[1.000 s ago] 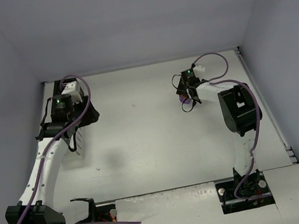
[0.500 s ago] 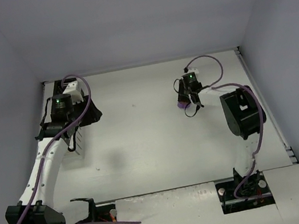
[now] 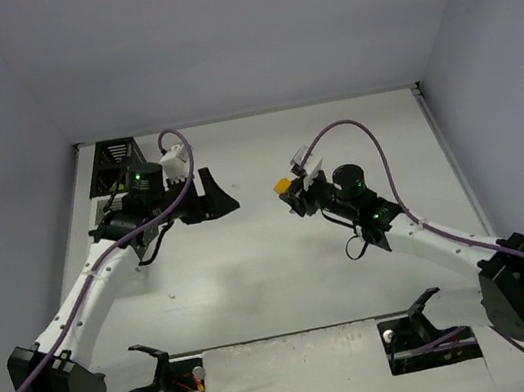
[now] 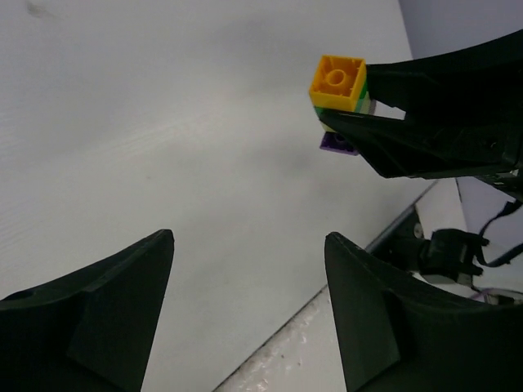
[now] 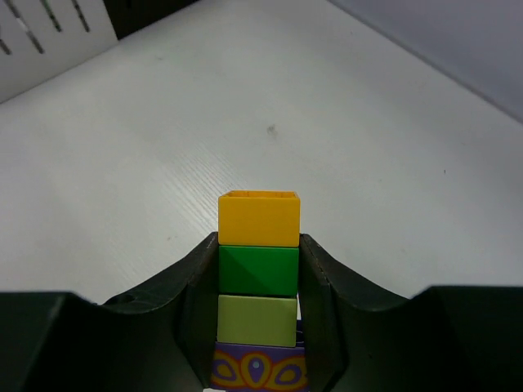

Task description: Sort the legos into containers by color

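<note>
Your white worktop [image 3: 258,288] sits between pale walls. The black slatted bin [image 3: 114,153] shows at the far left corner. A white bin [image 5: 49,33] is cut off by the right wrist view's edge. Your right tool [image 5: 257,245] is clamped on a lego stack [image 5: 257,269], held above mid-worktop: yellow-orange, dark green, light green, then purple, partly cropped. Your left tool [image 4: 249,310] gapes wide, holding nothing, near the stack.

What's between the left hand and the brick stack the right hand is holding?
Nothing: the left wrist view shows only bare white table between the left hand and the brick stack.
</note>
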